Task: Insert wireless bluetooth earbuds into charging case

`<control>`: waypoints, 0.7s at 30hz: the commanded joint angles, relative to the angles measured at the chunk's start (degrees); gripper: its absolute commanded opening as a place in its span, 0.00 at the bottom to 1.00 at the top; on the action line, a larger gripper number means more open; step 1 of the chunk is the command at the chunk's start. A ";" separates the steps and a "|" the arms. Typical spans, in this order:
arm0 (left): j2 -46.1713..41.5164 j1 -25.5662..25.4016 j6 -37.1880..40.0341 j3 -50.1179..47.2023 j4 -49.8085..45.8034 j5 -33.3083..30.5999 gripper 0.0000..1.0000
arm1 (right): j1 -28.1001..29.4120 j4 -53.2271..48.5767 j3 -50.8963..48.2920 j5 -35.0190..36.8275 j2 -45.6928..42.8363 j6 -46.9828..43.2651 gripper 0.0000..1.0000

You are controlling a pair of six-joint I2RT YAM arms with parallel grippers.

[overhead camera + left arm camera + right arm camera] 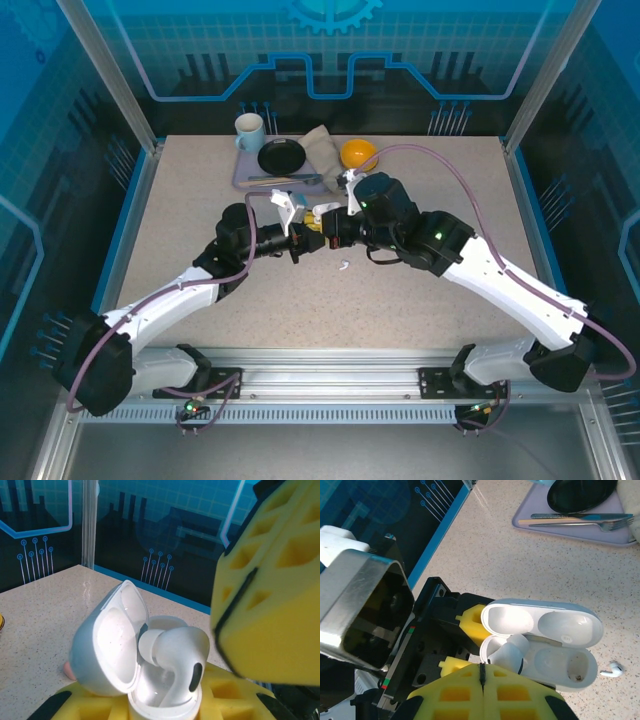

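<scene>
The white charging case point(107, 645) stands open, lid tipped left, with my left gripper point(165, 707) shut on its base between yellow pads point(235, 700). One white earbud point(180, 655) stands in a socket of the case, its head above the rim. My right gripper point(481, 679) is shut, pads pressed together, its tips right beside that earbud point(507, 655) and over the case point(555, 635). In the left wrist view a small gap separates the right fingers point(270, 590) from the earbud. Another white earbud point(611, 669) lies on the table in front of the case point(341, 266). Both grippers meet at mid-table point(305, 238).
At the back stands a lilac tray point(245, 180) with a black plate point(281, 156), cutlery and a mug point(249, 131). A cloth point(322, 150) and an orange bowl point(358, 153) sit beside it. A small pink thing point(66, 668) lies behind the case lid.
</scene>
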 commanded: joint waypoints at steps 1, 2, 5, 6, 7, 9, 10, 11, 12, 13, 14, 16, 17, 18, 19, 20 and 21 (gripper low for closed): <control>-0.14 0.07 -0.35 0.61 0.83 1.88 0.00 | 0.86 0.81 1.57 0.26 0.71 -0.93 0.00; -0.17 0.05 -0.39 0.61 0.80 1.93 0.00 | 0.87 0.83 1.65 0.32 0.85 -0.99 0.00; -0.26 0.05 -0.50 0.80 0.76 2.17 0.00 | 0.62 1.32 1.91 0.53 1.28 -1.17 0.00; -0.26 0.09 -0.50 0.86 0.83 2.31 0.00 | 0.47 1.45 2.08 0.74 1.63 -1.19 0.00; -0.30 0.09 -0.67 0.93 0.72 2.37 0.00 | 0.29 1.62 2.40 0.65 1.88 -1.19 0.00; -0.43 0.06 -0.61 1.00 0.69 2.48 0.00 | -0.07 1.84 2.96 0.53 2.39 -1.36 0.00; -0.52 0.06 -0.59 0.98 0.58 2.48 0.00 | -0.26 1.91 3.35 0.52 2.82 -1.50 0.00; -0.57 0.05 -0.62 0.96 0.52 2.40 0.00 | -0.43 1.85 3.59 0.29 3.13 -1.50 0.00; -0.68 0.05 -0.59 0.97 0.48 2.41 0.00 | -0.70 1.86 3.90 0.11 3.60 -1.46 0.00; -0.76 0.05 -0.68 0.95 0.38 2.53 0.00 | -0.96 1.98 4.28 -0.19 3.99 -1.41 0.00; -0.79 0.05 -0.68 0.94 0.36 2.42 0.00 | -1.05 2.04 4.58 -0.51 4.18 -1.35 0.00; -0.79 0.12 -0.84 1.01 0.22 2.30 0.00 | -1.14 2.25 5.03 -1.01 4.21 -1.28 0.00; -0.79 0.05 -0.79 0.94 0.17 2.22 0.00 | -1.14 2.43 4.94 -1.13 3.83 -1.21 0.00; -0.79 0.05 -0.89 1.00 0.21 2.22 0.00 | -1.19 2.46 4.78 -1.23 3.43 -0.98 0.00; -0.79 0.05 -0.85 0.96 0.21 2.27 0.00 | -1.18 2.47 4.55 -1.45 2.72 -0.70 0.00; -0.79 0.09 -0.81 1.04 0.15 2.22 0.00 | -1.17 2.79 4.15 -1.49 2.03 -0.50 0.00; -0.87 0.09 -0.73 1.06 0.04 2.22 0.00 | -1.15 3.24 3.57 -1.57 1.03 -0.16 0.00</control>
